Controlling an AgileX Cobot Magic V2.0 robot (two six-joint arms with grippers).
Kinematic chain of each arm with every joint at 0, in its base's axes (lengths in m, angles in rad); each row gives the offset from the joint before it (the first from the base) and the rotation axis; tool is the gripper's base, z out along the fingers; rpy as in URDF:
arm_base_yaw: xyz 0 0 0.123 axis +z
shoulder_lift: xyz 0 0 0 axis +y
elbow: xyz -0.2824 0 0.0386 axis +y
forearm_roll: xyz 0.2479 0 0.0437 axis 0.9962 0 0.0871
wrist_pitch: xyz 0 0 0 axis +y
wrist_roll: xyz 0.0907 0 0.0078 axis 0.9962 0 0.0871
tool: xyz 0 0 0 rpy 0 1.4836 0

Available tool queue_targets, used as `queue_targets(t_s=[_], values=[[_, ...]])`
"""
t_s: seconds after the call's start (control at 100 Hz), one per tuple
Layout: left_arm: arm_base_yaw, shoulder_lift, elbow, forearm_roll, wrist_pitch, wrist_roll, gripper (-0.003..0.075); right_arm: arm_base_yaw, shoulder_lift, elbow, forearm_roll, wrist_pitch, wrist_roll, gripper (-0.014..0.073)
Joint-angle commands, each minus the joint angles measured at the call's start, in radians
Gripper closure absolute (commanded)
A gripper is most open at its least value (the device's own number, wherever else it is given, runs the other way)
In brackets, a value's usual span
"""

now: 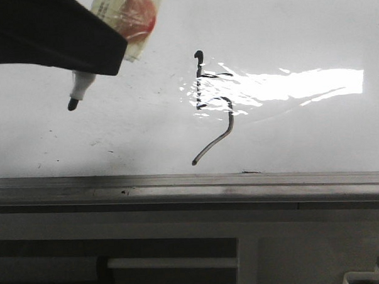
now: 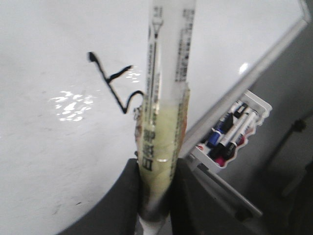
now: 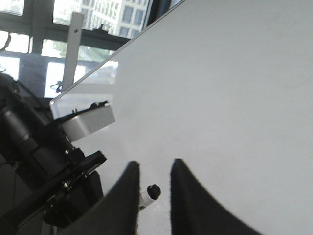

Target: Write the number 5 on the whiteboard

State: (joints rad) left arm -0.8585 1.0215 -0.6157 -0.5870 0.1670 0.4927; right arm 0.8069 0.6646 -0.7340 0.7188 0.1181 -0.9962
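Observation:
The whiteboard fills the front view, and the number 5 stands on it in thin black line with a long greyish tail. My left gripper at the top left is shut on a white marker wrapped in yellowish tape. Its black tip points down at the board, left of the 5; I cannot tell if it touches. The left wrist view shows the gripper, the marker and the 5 behind it. My right gripper is open and empty over the board, with the marker's black rear end beyond its fingers.
A grey metal edge strip runs along the board's near side, with grey cabinet panels below. A white tray of spare markers sits off the board's edge. The left arm's dark body is close beside the right gripper.

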Motion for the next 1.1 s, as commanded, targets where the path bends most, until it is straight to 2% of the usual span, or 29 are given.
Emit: queue_targets(t_s=[0.0,0.35,0.93,1.0,1.09], values=[[0.016,0.034,-0.02,-0.018,-0.113,-0.056,0.0741,-0.042,-0.028,-0.036,0.027,-0.025,-0.009,0.0657],[0.017,0.211,-0.02,-0.232,-0.363,-0.056,0.0741,-0.068,-0.044,-0.036,0.031,0.047,-0.009,0.0657],[0.017,0.318,-0.02,-0.293,-0.426,-0.056,0.0734,-0.068,-0.044,-0.036,0.034,0.049,-0.009,0.0657],[0.017,0.318,-0.02,-0.297,-0.437,-0.056,0.0679,-0.068,-0.044,-0.036,0.034,0.049,-0.009,0.0657],[0.017,0.318,-0.02,-0.318,-0.448,-0.056,0.0548,-0.068,-0.044,-0.036,0.034,0.049,-0.009,0.0657]])
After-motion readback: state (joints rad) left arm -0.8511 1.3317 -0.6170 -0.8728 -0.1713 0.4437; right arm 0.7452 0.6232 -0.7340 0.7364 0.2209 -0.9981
